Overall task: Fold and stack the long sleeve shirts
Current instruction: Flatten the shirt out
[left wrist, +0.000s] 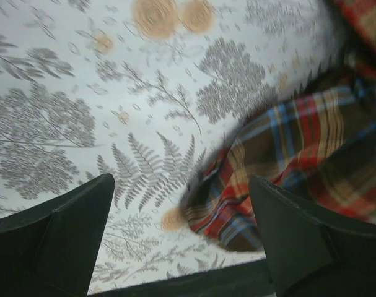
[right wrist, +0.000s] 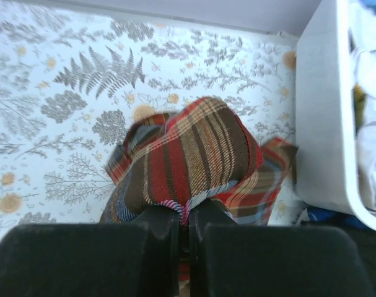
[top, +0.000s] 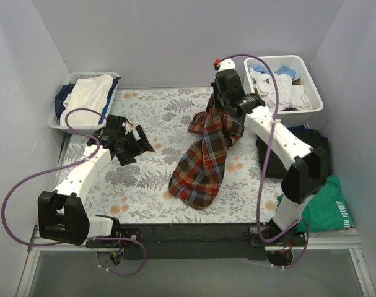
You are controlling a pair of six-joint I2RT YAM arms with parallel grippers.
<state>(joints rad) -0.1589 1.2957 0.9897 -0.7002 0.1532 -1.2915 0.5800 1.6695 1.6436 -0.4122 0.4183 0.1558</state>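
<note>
The plaid flannel shirt (top: 203,158) in red, brown, blue and yellow lies crumpled in a long strip on the floral cloth, from the back centre toward the front. My right gripper (top: 223,104) is shut on its far end; in the right wrist view (right wrist: 183,216) the fabric (right wrist: 194,154) bunches up out of the closed jaws. My left gripper (top: 137,139) is open and empty, left of the shirt, above the cloth. In the left wrist view (left wrist: 181,210) the shirt's near end (left wrist: 287,167) lies between and beyond the black fingers (left wrist: 70,235). A black folded garment (top: 280,158) lies at the right under my right arm.
A white basket (top: 85,99) with white and blue clothes stands at the back left. A white bin (top: 299,108) of light clothes stands at the back right, also in the right wrist view (right wrist: 321,124). A green garment (top: 327,207) lies at the front right. The table's dark front edge (top: 194,232) runs below.
</note>
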